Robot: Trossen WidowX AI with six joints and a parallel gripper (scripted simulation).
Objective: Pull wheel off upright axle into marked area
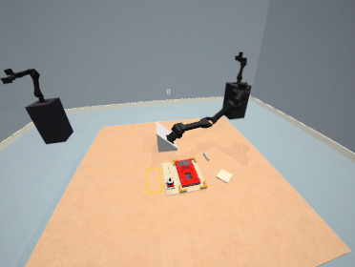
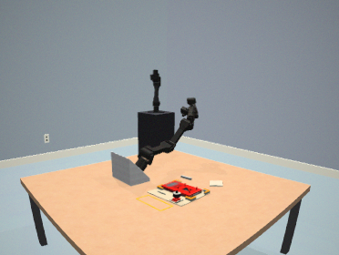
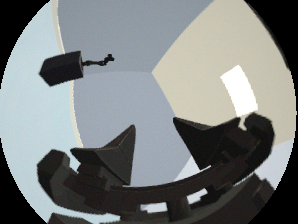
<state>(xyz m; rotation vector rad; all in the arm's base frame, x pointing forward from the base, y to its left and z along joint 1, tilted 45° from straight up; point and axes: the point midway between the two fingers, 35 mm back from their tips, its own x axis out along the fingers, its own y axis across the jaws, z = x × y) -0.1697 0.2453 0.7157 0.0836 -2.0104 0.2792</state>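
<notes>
Gripper: the black two-finger parallel-jaw gripper [image 1: 245, 90] [image 2: 184, 110] [image 3: 154, 123] is hanging high above table level, standing partly open and holding nothing.
Gripper heading: the fingers are pointing away from the work, toward the walls and ceiling.
Wheel from gripper: the small black-and-white round wheel [image 1: 170, 181] [image 2: 177, 195] is lying well below and well apart, toward the lower left in the top view.
Nearer arm: of the arms in view, the black table-mounted one carrying this gripper is reaching from the nearest base.
Wheel axis: the wheel is sitting on the upright axle [image 1: 170, 177] [image 2: 177, 191], its axis apparently running vertically; any finer facing is remaining unclear.
Drop zone: the yellow-outlined rectangle [image 1: 147, 181] [image 2: 148, 204] is lying beside the wheel, opposite the red block.
</notes>
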